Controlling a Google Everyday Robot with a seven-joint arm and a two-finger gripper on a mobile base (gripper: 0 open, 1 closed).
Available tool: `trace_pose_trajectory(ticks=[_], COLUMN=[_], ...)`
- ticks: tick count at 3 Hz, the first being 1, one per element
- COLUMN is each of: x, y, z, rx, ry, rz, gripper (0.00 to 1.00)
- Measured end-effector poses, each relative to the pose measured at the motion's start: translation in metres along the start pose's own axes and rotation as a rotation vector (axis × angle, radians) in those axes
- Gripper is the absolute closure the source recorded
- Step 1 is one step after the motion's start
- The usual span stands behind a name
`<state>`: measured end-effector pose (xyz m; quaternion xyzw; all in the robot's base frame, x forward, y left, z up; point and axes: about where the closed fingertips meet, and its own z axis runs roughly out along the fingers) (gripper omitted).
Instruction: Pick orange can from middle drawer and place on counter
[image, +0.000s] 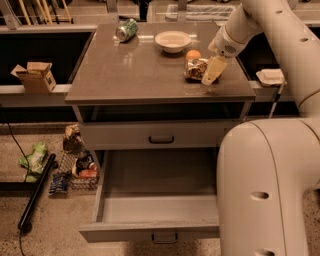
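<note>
The orange can (195, 69), dented, gold-brown and shiny, stands on the counter (135, 75) near its right front corner. My gripper (210, 72) hangs from the white arm, down at the can's right side and right against it. The middle drawer (150, 210) is pulled wide open below, and its grey bottom shows nothing in it. My own white body hides the drawer's right part.
A round orange fruit (193, 54) sits just behind the can. A white bowl (172, 41) and a green-and-silver can (126, 29) lie further back. The upper drawer front (161, 136) is closed. A cardboard box (34, 76), a black pole (35, 192) and litter lie to the left.
</note>
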<state>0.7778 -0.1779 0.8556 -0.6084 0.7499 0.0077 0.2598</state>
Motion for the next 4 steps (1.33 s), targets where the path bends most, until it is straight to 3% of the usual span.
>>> trace_pose_trajectory(ticks=[1,4], x=[0.002,0.021], y=[-0.004,-0.028], z=[-0.010,-0.099], rx=[0.018,0.185], ry=[0.006,0.047], rz=[-0.002,0.043], gripper=[0.00,0.00])
